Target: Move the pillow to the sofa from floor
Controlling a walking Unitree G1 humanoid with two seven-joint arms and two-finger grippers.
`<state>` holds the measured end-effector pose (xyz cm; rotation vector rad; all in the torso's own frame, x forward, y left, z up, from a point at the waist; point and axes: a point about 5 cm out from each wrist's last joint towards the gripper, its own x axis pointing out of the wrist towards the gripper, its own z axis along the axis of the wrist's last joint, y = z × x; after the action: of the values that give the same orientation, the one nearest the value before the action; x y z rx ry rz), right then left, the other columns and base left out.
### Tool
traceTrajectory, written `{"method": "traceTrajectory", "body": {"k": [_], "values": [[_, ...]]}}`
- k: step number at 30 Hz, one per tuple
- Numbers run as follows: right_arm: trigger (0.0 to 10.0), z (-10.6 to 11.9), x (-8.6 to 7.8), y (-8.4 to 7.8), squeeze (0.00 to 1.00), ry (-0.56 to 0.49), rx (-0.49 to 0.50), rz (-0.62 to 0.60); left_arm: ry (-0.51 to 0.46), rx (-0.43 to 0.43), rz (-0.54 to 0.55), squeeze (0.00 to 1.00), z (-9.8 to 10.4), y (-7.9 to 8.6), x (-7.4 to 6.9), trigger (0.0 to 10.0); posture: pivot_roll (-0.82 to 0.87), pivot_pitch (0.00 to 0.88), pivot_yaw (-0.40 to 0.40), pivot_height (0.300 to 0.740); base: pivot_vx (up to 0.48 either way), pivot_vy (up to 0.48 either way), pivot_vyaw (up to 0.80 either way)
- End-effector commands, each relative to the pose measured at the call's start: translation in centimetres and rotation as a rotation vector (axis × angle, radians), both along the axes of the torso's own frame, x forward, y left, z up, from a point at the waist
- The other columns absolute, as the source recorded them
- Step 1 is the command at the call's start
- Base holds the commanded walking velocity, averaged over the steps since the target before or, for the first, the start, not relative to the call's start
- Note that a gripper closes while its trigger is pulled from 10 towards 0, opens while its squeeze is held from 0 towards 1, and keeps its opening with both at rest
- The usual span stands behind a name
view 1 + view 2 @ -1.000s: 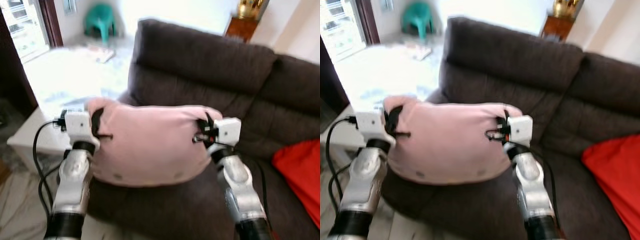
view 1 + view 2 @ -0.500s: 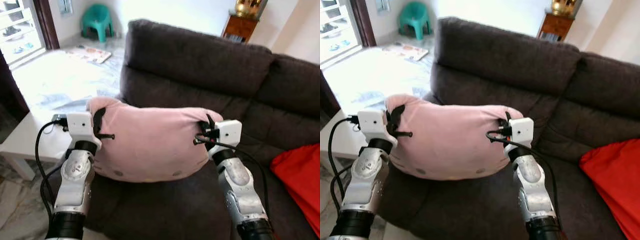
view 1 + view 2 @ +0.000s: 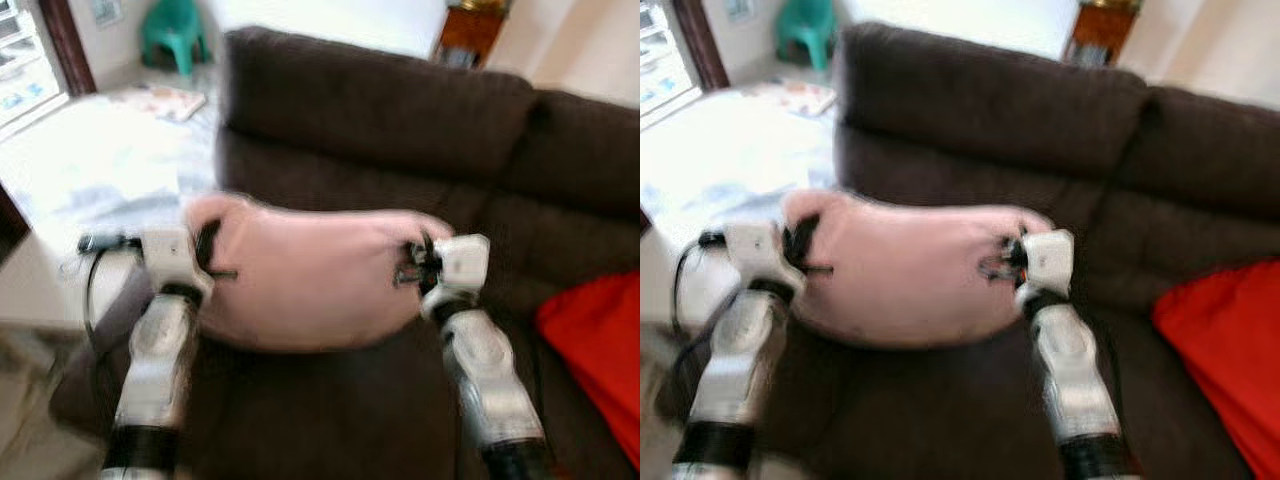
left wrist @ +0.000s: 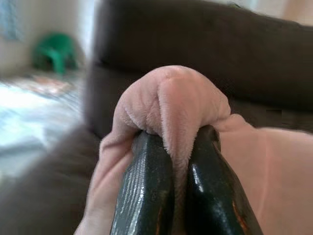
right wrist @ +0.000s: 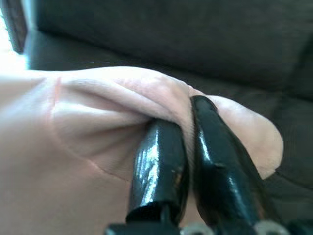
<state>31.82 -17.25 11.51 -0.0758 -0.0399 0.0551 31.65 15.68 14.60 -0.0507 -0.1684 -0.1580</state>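
While the head views are motion-blurred, the layout reads fine: a dark brown sofa (image 3: 400,110) with fabric upholstery, plump back cushions and a deep seat takes up most of the scene. Beyond its left end the floor is pale and brightly lit, with a teal plastic stool (image 3: 172,30) against the far wall and something flat lying on the floor (image 3: 160,100) — too blurred to identify. A wooden cabinet (image 3: 462,45) stands behind the sofa back. A white low table (image 3: 40,290) sits beside the sofa's left end. A red cushion (image 3: 595,340) lies on the seat at the right.

The pink pillow (image 3: 315,275) is off the floor, held in the air over the left part of the sofa seat, in front of the backrest. It's soft and plush, sagging into a rounded belly between the two arms.

Left gripper (image 4: 178,166) — black fingers pinched together on a bunched fold at the pillow's left corner; the fleece bulges up over the fingertips. One finger (image 4: 144,191) looks ribbed, the other glossy.

Right gripper (image 5: 188,132) — clamped the same way on the right corner, fabric creased and squeezed between the two glossy fingers.

Both silver arms reach forward at about the same height.
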Motion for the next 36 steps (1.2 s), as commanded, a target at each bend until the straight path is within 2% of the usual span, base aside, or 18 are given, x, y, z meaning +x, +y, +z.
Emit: {"method": "traceTrajectory", "body": {"k": [1,8,11,12,15,19,24,29,30,36], "values": [[10.0,2.3,1.3,-0.1,0.0,-0.068,-0.025,-0.037,0.004,-0.011,0.016,0.0,0.1,0.8,-0.1,10.0,0.12,0.0,-0.146,0.74,0.0,0.0,0.0],[10.0,2.5,3.1,-0.4,0.0,0.008,-0.094,-0.077,0.034,-0.068,-0.032,0.0,0.1,0.3,-0.1,10.0,0.12,0.0,-0.15,0.74,0.0,0.0,0.0],[10.0,3.1,4.2,0.2,0.0,0.026,-0.107,-0.048,0.048,-0.1,-0.089,0.0,0.5,-0.2,-0.1,10.0,0.12,0.0,-0.155,0.74,0.0,0.0,0.0],[10.0,2.9,4.8,0.7,0.0,0.077,-0.14,-0.025,0.064,-0.115,-0.124,0.0,0.5,-0.4,-0.1,10.0,0.12,0.0,-0.156,0.74,0.0,0.0,0.0],[10.0,2.7,5.5,1.4,0.0,0.121,-0.186,0.001,0.097,-0.131,-0.175,0.0,0.3,-0.9,-0.3,10.0,0.13,0.0,-0.164,0.74,0.0,0.0,0.0],[10.0,2.4,6.2,1.9,0.0,0.176,-0.206,-0.012,0.166,-0.143,-0.297,0.0,-0.7,-2.3,-1.3,10.0,0.14,0.0,-0.176,0.74,0.0,0.0,0.0],[10.0,3.1,7.2,2.4,0.0,0.181,-0.224,0.015,0.208,-0.146,-0.368,0.0,-1.1,-3.5,-2.1,10.0,0.15,0.0,-0.187,0.74,0.0,0.0,0.0],[10.0,5.0,8.2,4.4,0.0,0.127,-0.222,0.11,0.216,-0.165,-0.407,0.0,-0.8,-4.0,-2.4,10.0,0.15,0.0,-0.197,0.74,0.0,0.0,0.0],[10.0,6.4,8.6,6.1,0.0,0.088,-0.21,0.175,0.214,-0.167,-0.412,0.0,-0.6,-4.0,-2.5,10.0,0.16,0.0,-0.2,0.74,0.0,0.0,0.0],[10.0,9.0,9.0,10.1,0.0,0.039,-0.211,0.274,0.204,-0.178,-0.438,0.0,0.2,-4.1,-2.8,10.0,0.17,0.0,-0.211,0.74,0.0,0.0,0.0]]}}
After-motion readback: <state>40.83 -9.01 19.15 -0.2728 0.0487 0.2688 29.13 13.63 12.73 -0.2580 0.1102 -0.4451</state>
